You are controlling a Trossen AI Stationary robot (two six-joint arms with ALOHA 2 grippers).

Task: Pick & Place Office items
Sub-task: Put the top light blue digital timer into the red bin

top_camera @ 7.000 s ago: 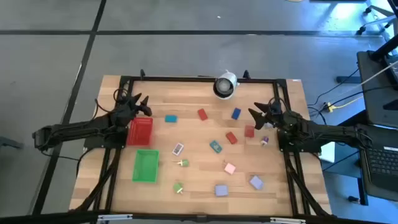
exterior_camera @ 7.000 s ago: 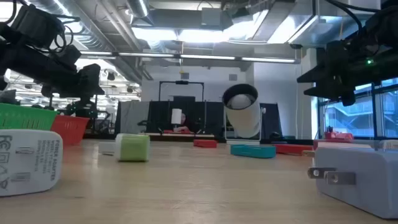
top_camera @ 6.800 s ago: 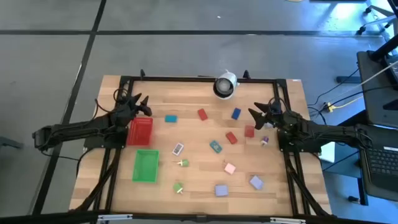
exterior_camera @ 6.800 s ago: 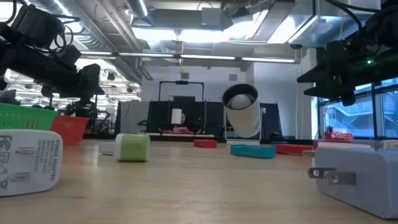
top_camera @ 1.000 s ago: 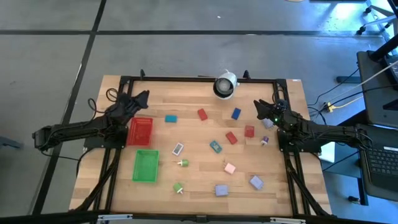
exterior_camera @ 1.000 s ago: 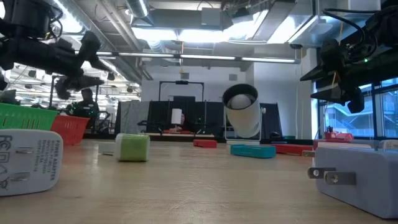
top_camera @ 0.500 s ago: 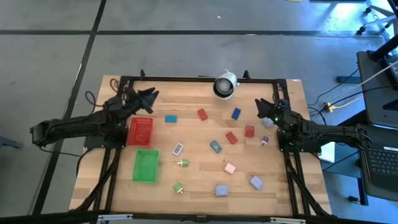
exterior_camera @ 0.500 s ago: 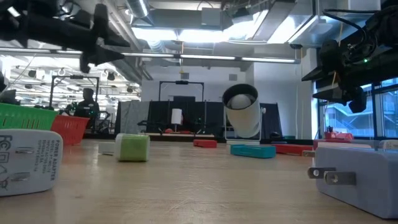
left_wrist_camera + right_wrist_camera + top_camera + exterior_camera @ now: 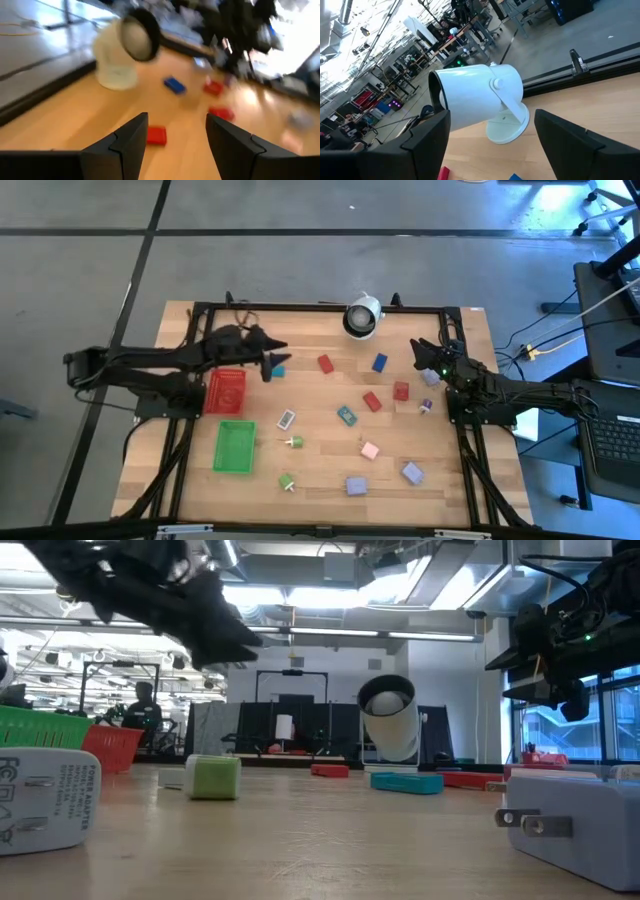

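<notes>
Where the wooden table (image 9: 320, 480) ends, grey floor (image 9: 300, 270), perhaps concrete.

Table (image 9: 320, 480): pale wood planks, black frame. Trays: red mesh tray (image 9: 226, 391), green mesh tray (image 9: 235, 446). Round object (image 9: 362, 316): white, black centre. Office items (image 9: 346, 416): red, blue, teal, pink, lavender blocks (green on the small pins). Arms: dark throughout.

Red mesh tray (image 9: 225, 389) just beside green mesh tray (image 9: 234, 446) — white round lamp-like object (image 9: 362, 316) at the table's far edge
</notes>
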